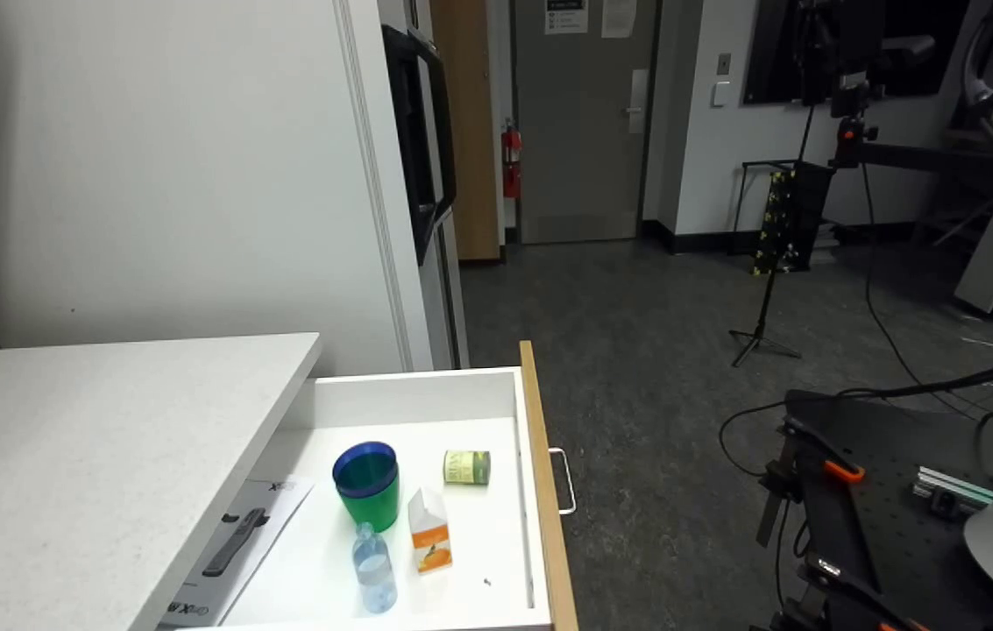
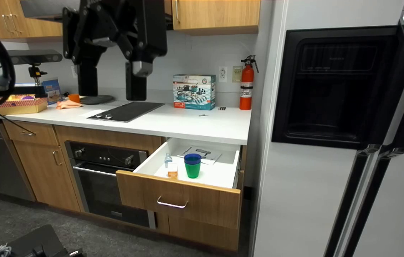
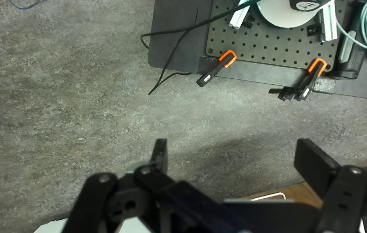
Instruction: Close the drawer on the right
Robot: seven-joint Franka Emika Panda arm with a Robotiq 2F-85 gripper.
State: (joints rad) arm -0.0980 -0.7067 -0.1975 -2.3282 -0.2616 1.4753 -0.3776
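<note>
The drawer (image 1: pixel 550 499) is pulled far out from under the white countertop in both exterior views. Its tan front (image 2: pixel 209 207) carries a thin silver bar handle (image 2: pixel 172 204). Inside lie a green cup with a blue rim (image 2: pixel 192 167), a small carton (image 1: pixel 431 535), a clear bottle (image 1: pixel 374 574), a can (image 1: pixel 466 467) and a printed sheet (image 1: pixel 242 543). My gripper (image 2: pixel 112 84) is open and empty, its fingers pointing down, apart from the drawer. In the wrist view the gripper (image 3: pixel 232 152) is over the floor, with part of the drawer front (image 3: pixel 303 193) and handle showing below.
The white countertop (image 1: pixel 110 438) lies above the drawer's back. A fridge (image 2: pixel 305 185) stands beside the drawer, an oven (image 2: pixel 109 192) on its opposite side. A black robot table (image 3: pixel 177 48) with orange-tipped clamps and cables stands across the floor. A boxed cookware set (image 2: pixel 194 92) sits on the counter.
</note>
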